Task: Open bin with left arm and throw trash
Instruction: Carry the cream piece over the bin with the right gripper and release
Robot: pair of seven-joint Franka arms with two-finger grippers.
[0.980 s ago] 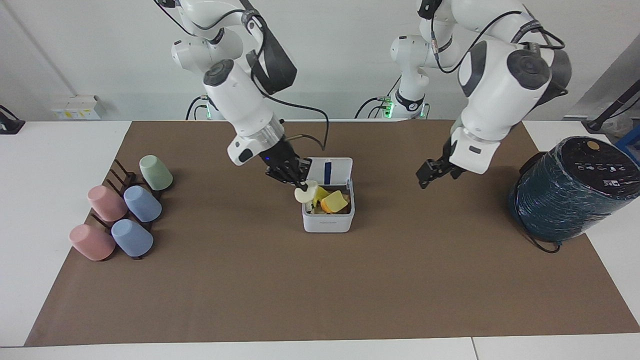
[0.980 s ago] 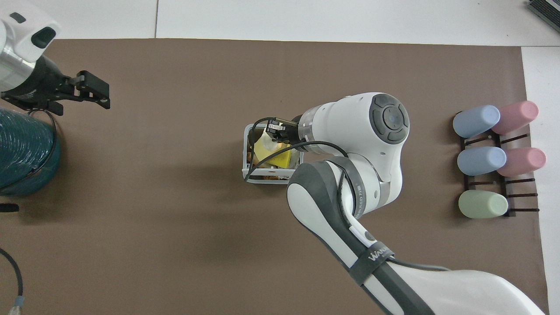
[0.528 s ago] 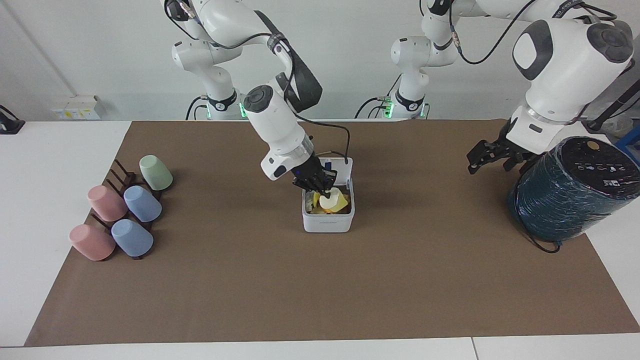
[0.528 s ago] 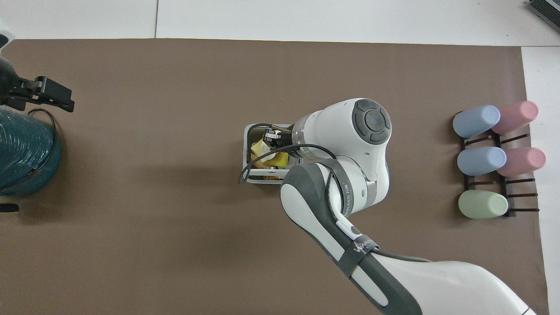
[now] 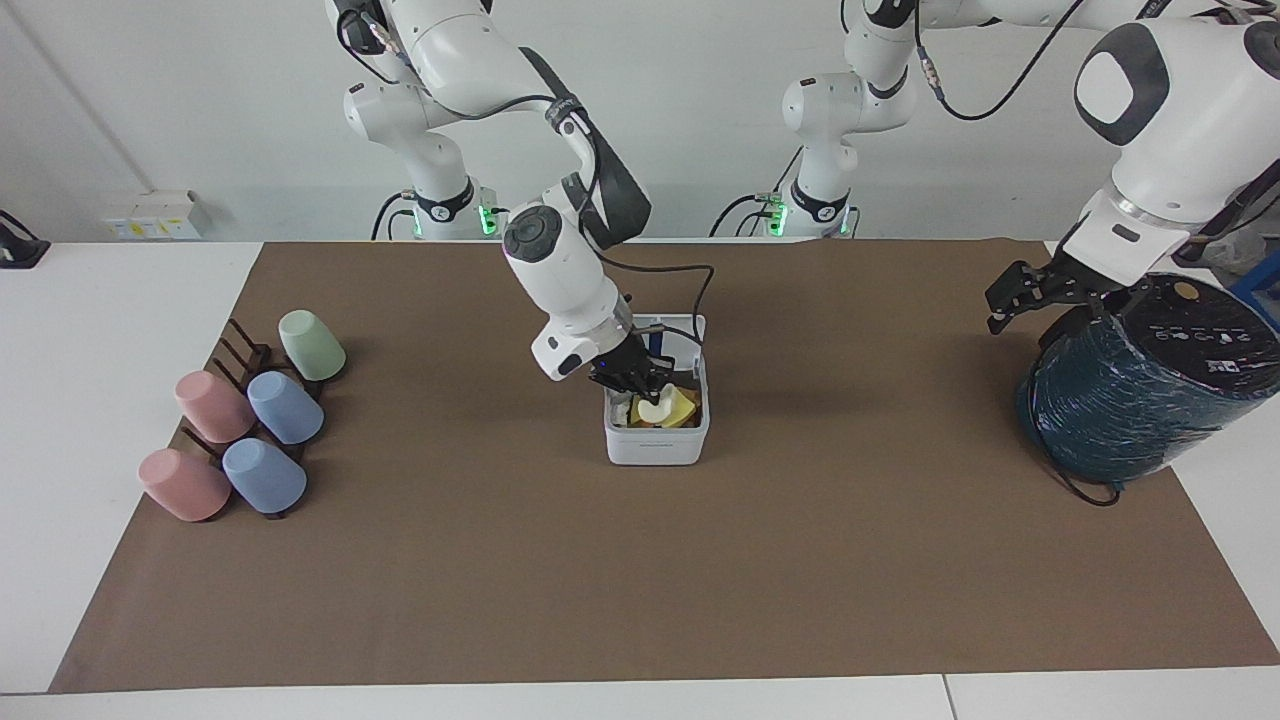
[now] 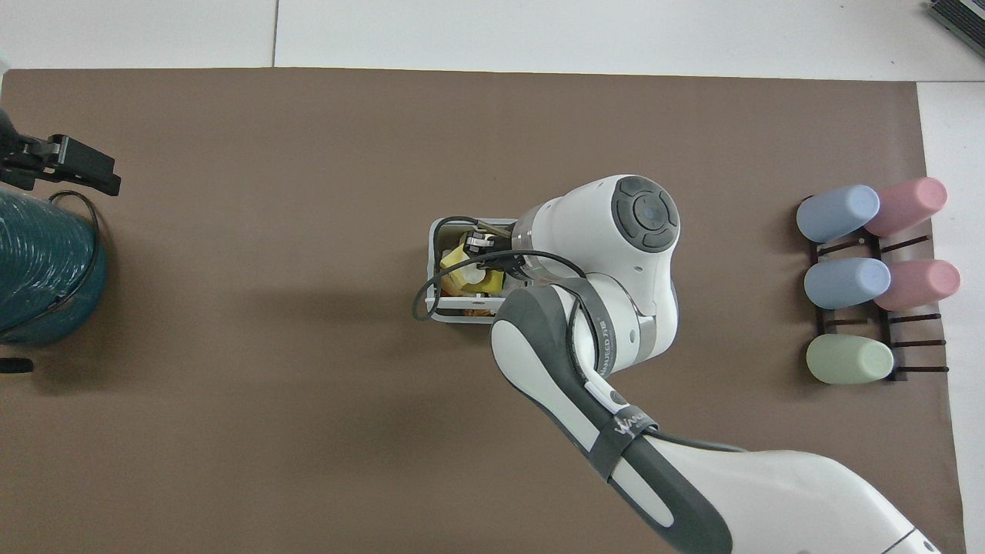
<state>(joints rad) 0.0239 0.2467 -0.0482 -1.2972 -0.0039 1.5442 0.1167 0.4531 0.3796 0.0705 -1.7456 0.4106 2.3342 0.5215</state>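
The white bin (image 5: 655, 447) stands mid-table with its lid (image 5: 692, 335) tipped up on the robots' side. My right gripper (image 5: 647, 392) reaches down into the bin and is shut on the cream-white trash piece (image 5: 657, 409). That piece rests among yellow and orange trash (image 5: 683, 408) inside. In the overhead view the right arm's wrist covers much of the bin (image 6: 433, 265); yellow trash (image 6: 455, 271) shows beside the right gripper (image 6: 479, 245). My left gripper (image 5: 1000, 303) hangs open and empty next to the dark-teal cylinder (image 5: 1140, 385), also seen as the left gripper (image 6: 108, 173) at the mat's edge.
A dark rack (image 5: 245, 355) with several pastel cups (image 5: 285, 407) lies toward the right arm's end of the table. The wrapped teal cylinder (image 6: 38, 269) stands at the left arm's end, with a black cable beside it. A brown mat (image 5: 640, 580) covers the table.
My right gripper has carried the cream-white piece from over the bin's rim down into the bin. The left arm has shifted a little further out beside the teal cylinder.
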